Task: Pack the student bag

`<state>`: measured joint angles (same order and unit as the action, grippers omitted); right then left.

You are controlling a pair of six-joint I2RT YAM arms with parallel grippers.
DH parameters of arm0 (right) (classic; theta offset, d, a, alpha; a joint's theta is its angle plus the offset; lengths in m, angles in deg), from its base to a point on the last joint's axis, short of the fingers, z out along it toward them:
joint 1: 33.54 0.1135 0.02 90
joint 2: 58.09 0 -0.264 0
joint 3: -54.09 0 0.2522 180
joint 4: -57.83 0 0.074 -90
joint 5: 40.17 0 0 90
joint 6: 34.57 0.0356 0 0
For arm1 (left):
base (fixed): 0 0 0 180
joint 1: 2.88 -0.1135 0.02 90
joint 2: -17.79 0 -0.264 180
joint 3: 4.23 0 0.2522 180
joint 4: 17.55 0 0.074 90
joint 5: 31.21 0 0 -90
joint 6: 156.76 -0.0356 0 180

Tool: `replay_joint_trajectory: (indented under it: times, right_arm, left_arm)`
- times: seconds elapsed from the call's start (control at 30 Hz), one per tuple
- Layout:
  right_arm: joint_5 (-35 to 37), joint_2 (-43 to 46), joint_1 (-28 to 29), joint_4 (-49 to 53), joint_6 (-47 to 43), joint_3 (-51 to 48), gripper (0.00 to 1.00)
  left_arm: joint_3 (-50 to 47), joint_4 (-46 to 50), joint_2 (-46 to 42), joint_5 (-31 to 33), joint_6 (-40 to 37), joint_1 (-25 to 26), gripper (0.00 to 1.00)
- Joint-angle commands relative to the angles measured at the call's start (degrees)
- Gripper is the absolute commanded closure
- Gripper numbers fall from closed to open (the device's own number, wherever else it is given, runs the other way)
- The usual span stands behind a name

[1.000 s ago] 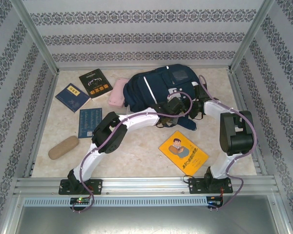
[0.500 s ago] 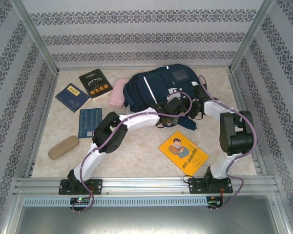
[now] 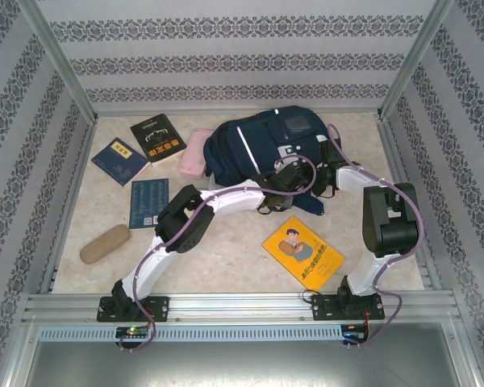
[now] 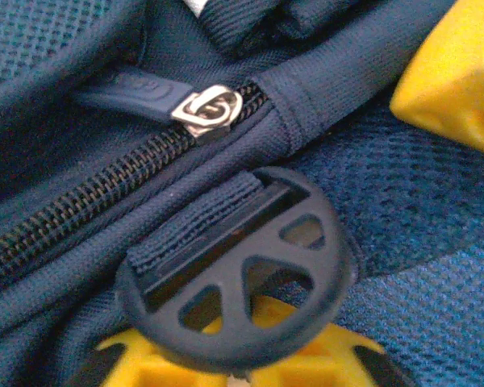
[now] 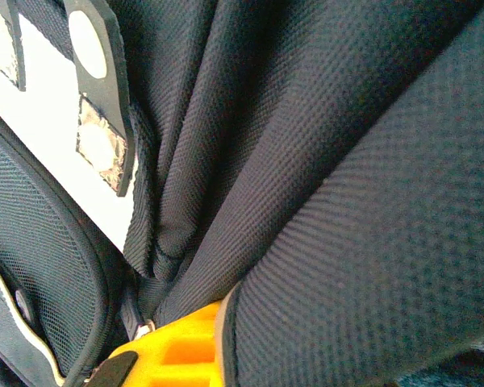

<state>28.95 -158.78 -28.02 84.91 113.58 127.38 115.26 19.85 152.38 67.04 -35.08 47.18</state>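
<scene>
As the left gripper (image 4: 240, 372) closed from part-open, its jaws pinched the round plastic tab (image 4: 250, 266) below the zip slider (image 4: 210, 110).
That hold sat right by the shut zip, so opening the bag looked like the step in hand. The right gripper (image 5: 181, 351) had its jaws pressed onto a fold of the student bag (image 3: 258, 141), which lay at the table's (image 3: 226, 266) far middle, long axis running left-near to right-far; which end was its top I could not tell.

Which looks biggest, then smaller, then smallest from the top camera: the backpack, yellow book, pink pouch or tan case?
backpack
yellow book
pink pouch and tan case: about alike, can't rank.
</scene>
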Motion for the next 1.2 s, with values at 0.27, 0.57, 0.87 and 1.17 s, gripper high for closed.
replay_joint_trajectory:
  times: [0.27,0.57,0.87,1.17]
  right_arm:
    - [-2.1,1.2,0.4,0.1,-2.5,2.2,1.0]
    - [-1.8,3.2,-3.0,1.7,-5.1,2.3,1.0]
    - [-0.7,3.8,-6.5,4.0,-8.9,3.4,1.0]
    - [0.8,1.2,-10.3,6.7,-12.7,8.2,1.0]
  left_arm:
    - [-2.6,6.2,-4.7,4.0,0.2,-2.4,1.0]
    - [-9.4,8.8,-14.3,6.5,0.2,-7.0,1.0]
    - [-19.0,9.6,-22.1,8.7,-1.6,-13.5,1.0]
    - [-17.9,7.0,-23.7,-1.4,-7.7,-14.4,1.0]
